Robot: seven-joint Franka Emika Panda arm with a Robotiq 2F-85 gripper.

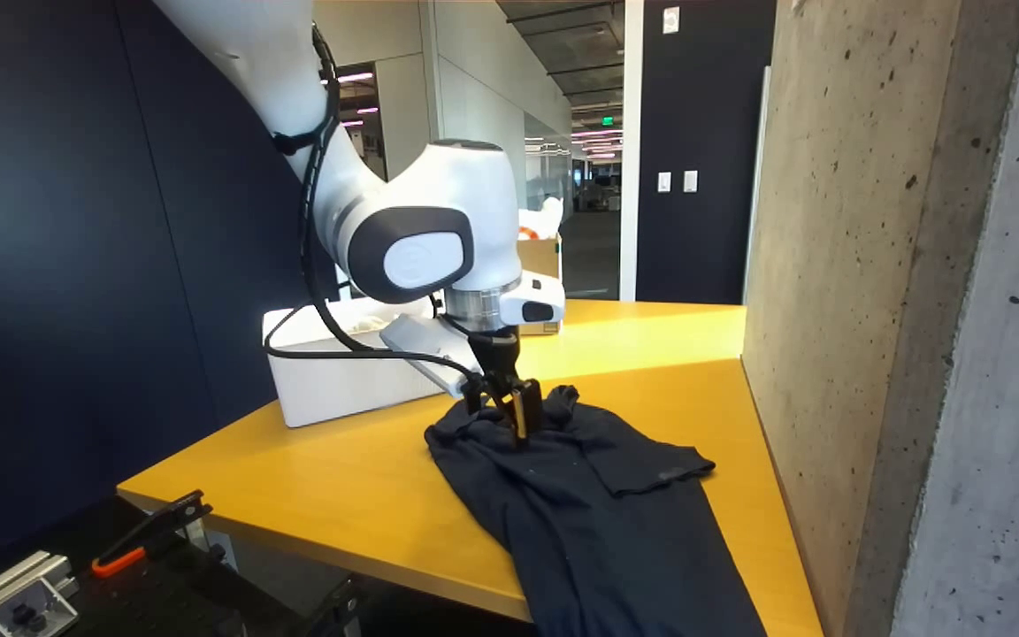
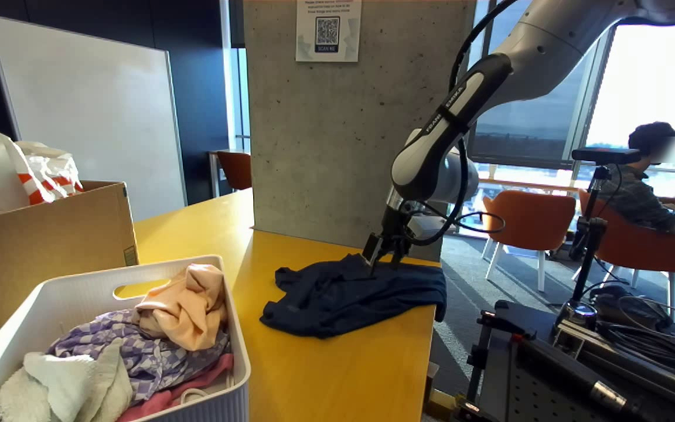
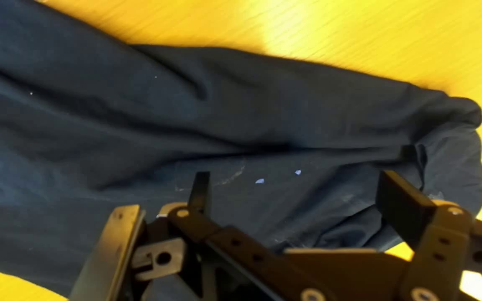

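Note:
A dark navy garment (image 1: 607,522) lies spread and wrinkled on the yellow table, with one end hanging over the table's edge. It also shows in an exterior view (image 2: 337,299) and fills most of the wrist view (image 3: 224,108). A short sleeve lies out to one side. My gripper (image 1: 499,418) points down at the garment, near its bunched end; it also shows in an exterior view (image 2: 383,264). In the wrist view the gripper's fingers (image 3: 293,179) are wide apart with nothing between them. The fingertips are at or just above the cloth; I cannot tell whether they touch it.
A white bin (image 2: 239,351) holds several cloths, among them a peach cloth (image 2: 188,305) and a purple checked cloth (image 2: 144,346). A cardboard box (image 2: 50,246) with plastic bags stands beside it. A concrete pillar (image 1: 863,265) borders the yellow table (image 1: 341,478).

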